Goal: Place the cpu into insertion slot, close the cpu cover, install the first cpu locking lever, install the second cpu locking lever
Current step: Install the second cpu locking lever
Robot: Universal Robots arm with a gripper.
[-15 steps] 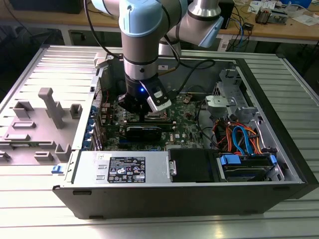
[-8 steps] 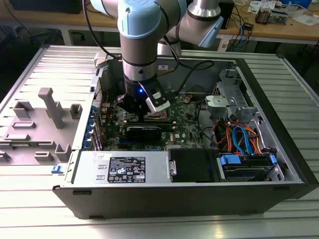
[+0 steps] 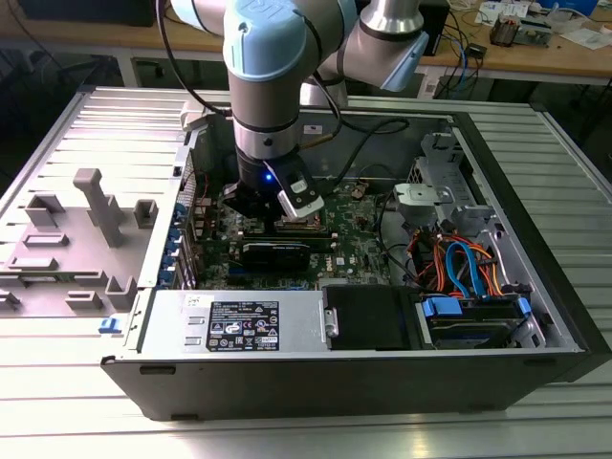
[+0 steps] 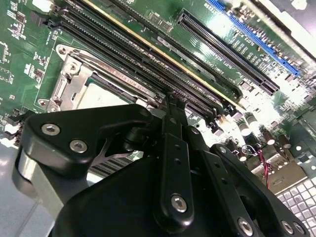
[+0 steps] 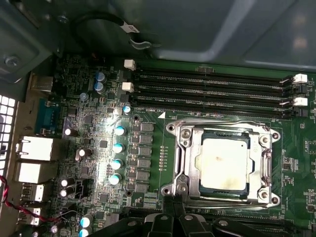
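1. As the gripper (image 5: pixel 174 210) is lowered inside the computer case (image 3: pixel 535 239), its fingertips are seen drawn together at the near edge of the socket in the first wrist view; nothing is seen clamped between them.
2. The cpu (image 5: pixel 224 163) is found just ahead of the fingertips, already seated flat in the insertion slot (image 5: pixel 223 191), silvery top up.
3. The cpu cover (image 5: pixel 186 148) is seen folded down over the chip, which is framed by its window. The cover's near corner lies just beside the fingertips; contact cannot be confirmed.
4. A thin wire lever (image 5: pixel 222 123) is seen along the cover's far side, beyond the chip from the gripper. Whether it is hooked cannot be told. A near-side lever cannot be made out clearly behind the fingers.
5. Memory slots (image 5: pixel 212 94) are laid out further beyond the socket, well clear of the gripper.
6. Handling, judged:
   - The chip is taken to be light, rigid and fragile, with a smooth top. It would be held by opposite edges only, and the underside left untouched.
   - The cover is thin sheet metal, stiff but bendable. It would be pushed on the frame, not through the window.
   - The levers are springy wire and likely to slip off flat pads. They would be taken near the free end.
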